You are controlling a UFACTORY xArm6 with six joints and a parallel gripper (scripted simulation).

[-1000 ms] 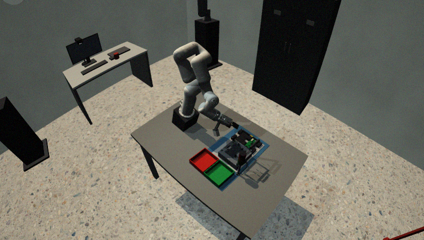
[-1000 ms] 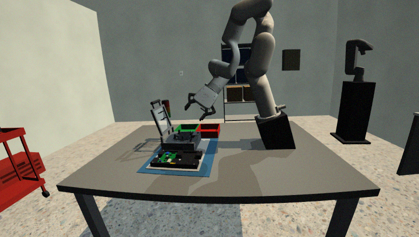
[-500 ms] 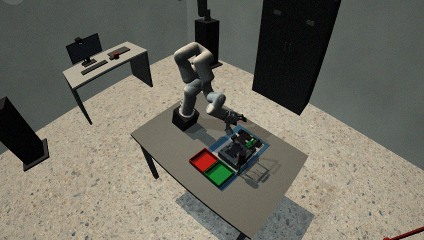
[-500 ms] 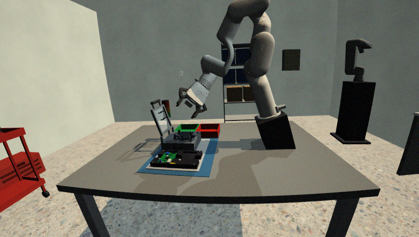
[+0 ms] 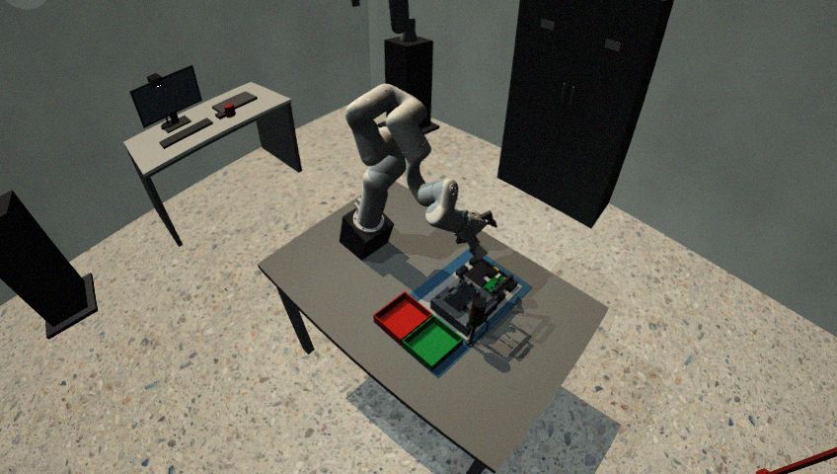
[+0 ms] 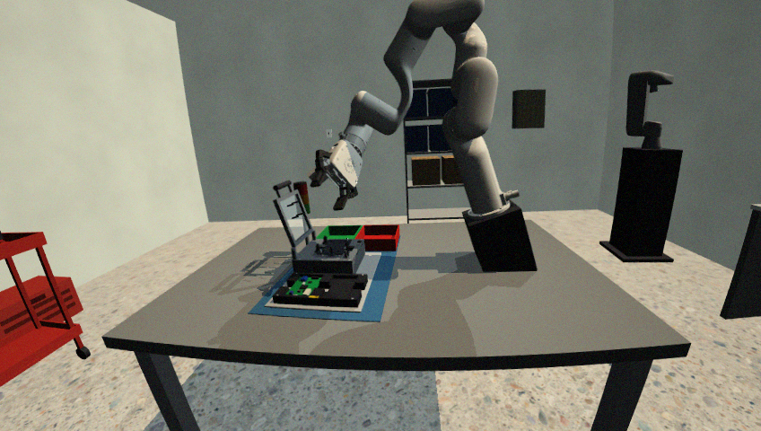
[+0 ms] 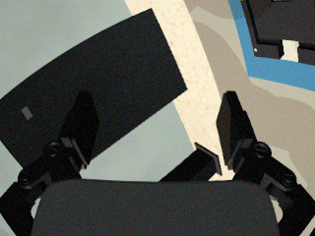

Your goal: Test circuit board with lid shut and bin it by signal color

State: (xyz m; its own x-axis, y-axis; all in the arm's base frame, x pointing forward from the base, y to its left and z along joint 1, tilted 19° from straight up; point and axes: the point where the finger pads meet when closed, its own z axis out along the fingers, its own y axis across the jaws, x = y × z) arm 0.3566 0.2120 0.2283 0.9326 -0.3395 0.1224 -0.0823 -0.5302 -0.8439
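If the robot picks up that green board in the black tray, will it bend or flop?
Probably not. The circuit board looks like a thin flat plate lying level in its tray pocket, so likely stiff and light. Small parts stand on its face, so it may be delicate. The open gripper hangs above, holding nothing.
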